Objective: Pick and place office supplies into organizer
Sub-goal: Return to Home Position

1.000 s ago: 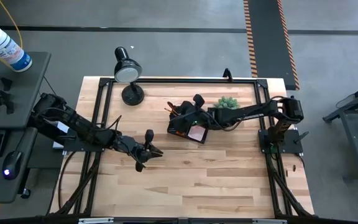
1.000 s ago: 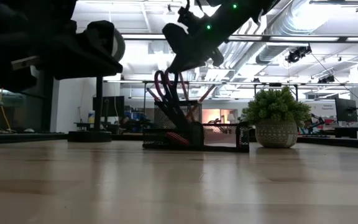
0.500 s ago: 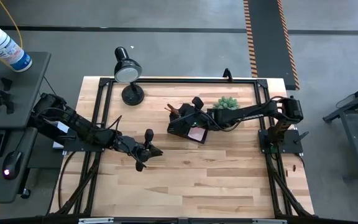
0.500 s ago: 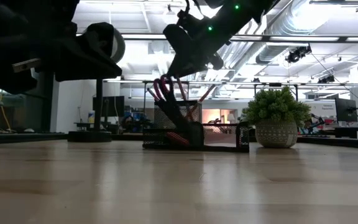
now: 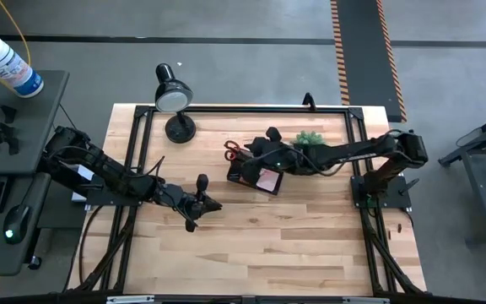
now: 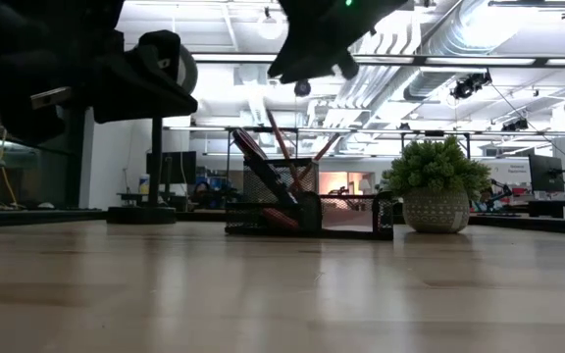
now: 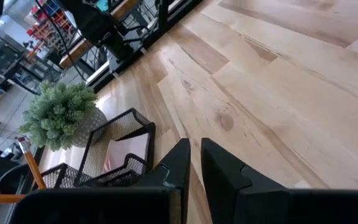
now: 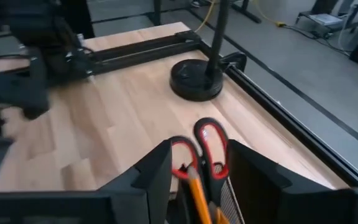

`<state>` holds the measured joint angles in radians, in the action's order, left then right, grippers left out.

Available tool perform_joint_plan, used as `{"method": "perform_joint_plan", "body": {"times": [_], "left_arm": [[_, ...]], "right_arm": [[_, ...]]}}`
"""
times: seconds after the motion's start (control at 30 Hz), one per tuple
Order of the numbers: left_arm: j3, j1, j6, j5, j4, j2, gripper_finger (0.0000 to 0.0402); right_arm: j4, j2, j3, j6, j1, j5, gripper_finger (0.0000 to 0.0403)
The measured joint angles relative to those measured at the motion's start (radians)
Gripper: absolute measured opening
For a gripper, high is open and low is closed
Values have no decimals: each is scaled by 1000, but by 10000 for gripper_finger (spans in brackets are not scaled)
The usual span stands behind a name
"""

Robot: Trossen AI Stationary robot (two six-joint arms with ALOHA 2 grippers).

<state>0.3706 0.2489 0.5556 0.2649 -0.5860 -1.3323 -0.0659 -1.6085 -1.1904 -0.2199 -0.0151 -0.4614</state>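
Nearest on the table (image 5: 268, 245), my left gripper (image 7: 194, 147) hangs low over bare wood at about 9 o'clock from the table's middle. Its fingers are drawn almost together with only a thin slit between them, and they hold nothing.

Farther on, at 2 o'clock from that gripper, stands the organizer (image 5: 236, 176). The pink sticky pad (image 5: 267, 179) lies in its low front part. The scissors (image 5: 232, 149) stand in its taller section, blades down and red handles up. Their long axis is close to upright but tips toward 10 o'clock. An orange pencil (image 8: 199, 194) stands just beside them, also leaning.

My right gripper (image 8: 198, 147) hovers above those handles, clear of them. Its fingers are partly open and it carries nothing.

Beyond, the plant (image 5: 309, 138) sits at 2 o'clock from the organizer, near it. The lamp (image 5: 174, 98) stands well apart at 10 o'clock, by the far edge.
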Motion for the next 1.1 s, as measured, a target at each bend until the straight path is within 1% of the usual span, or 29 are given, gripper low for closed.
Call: {"method": "perform_joint_plan", "body": {"times": [0.1, 0.17, 0.23, 0.3, 0.33, 0.37, 0.4, 0.53, 0.63, 0.7, 0.77, 0.87, 1.0, 1.1], "left_arm": [[0, 0, 14, 0, -5, 0, 28], [0, -1, 16, 9, -7, 0, 28], [0, -1, 16, 51, -7, 3, 28], [0, -2, 18, 91, -9, 12, 28], [0, -10, 23, 97, -7, 22, 28], [0, -20, 24, 91, -8, 34, 28], [0, -32, 24, 73, -9, 49, 28], [0, -94, 24, 4, 10, 122, 28], [0, -139, 24, -17, 82, 185, 28], [0, -160, 24, -19, 145, 228, 28], [-11, -177, 24, -20, 180, 277, 28], [-54, -201, 24, -33, 168, 358, 28], [-130, -232, 21, -65, 168, 469, 28], [-190, -249, 16, -71, 160, 555, 28]], "right_arm": [[-56, 40, 0, -1, -30, -2, 133], [-105, 68, 0, 0, -58, -20, 117], [-157, 99, 0, 1, -96, -59, 88], [-216, 135, 0, 0, -138, -93, 49], [-247, 154, 0, -6, -160, -107, 27], [-280, 173, 0, -17, -185, -120, 14], [-309, 189, 0, -37, -208, -139, 8], [-449, 234, 0, -147, -317, -235, 19], [-577, 239, 0, -225, -396, -299, 4], [-625, 236, 8, -275, -448, -318, 6], [-612, 233, 39, -300, -495, -328, 7], [-559, 230, 120, -329, -549, -341, 2], [-486, 230, 242, -404, -593, -368, 1], [-360, 230, 329, -397, -611, -378, 2]]}}
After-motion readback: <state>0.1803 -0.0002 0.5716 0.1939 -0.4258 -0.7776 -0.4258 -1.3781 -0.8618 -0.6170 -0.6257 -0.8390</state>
